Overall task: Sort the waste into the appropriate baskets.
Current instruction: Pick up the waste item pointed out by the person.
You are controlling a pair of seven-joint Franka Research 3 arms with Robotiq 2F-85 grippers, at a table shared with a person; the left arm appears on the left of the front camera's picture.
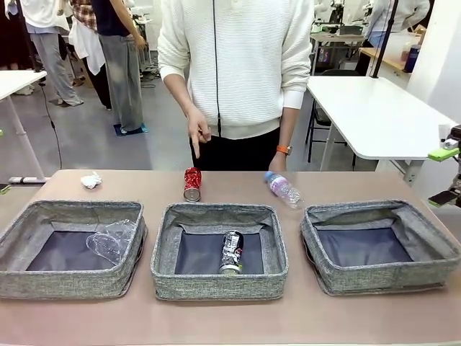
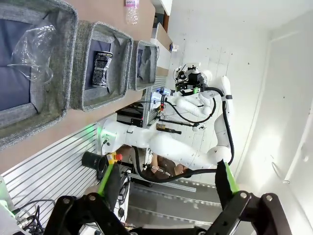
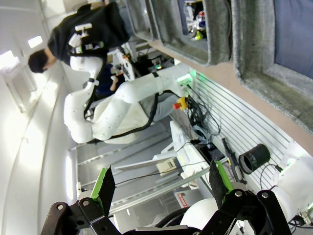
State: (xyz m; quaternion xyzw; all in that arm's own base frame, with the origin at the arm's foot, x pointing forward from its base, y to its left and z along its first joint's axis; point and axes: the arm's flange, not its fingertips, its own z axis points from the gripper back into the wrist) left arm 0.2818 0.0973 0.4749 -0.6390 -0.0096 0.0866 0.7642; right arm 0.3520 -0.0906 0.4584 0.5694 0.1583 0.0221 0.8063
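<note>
Left gripper (image 2: 166, 182), bottom of its wrist view: jaws wide apart, nothing held. Right gripper (image 3: 161, 185): the same; cut off at the front view's right edge. Across the lower frame stand three soft woven baskets. The left basket (image 1: 65, 277) holds the crumpled clear plastic container (image 1: 112, 241), its outline hard to trace. The middle basket (image 1: 216, 285) holds the black-and-silver can (image 1: 231, 252). The right basket (image 1: 389, 277) shows a bare dark floor. Beyond, apart on the smooth table (image 1: 230, 317): paper ball (image 1: 91, 180), red can (image 1: 192, 184), bottle (image 1: 283, 189). A person's hand (image 1: 196, 132) points down above the red can.

Bright, open workroom
A grey floor (image 1: 86, 144) is being flanked by a white table (image 1: 374, 115) at right and a white desk (image 1: 18, 79) at left.
</note>
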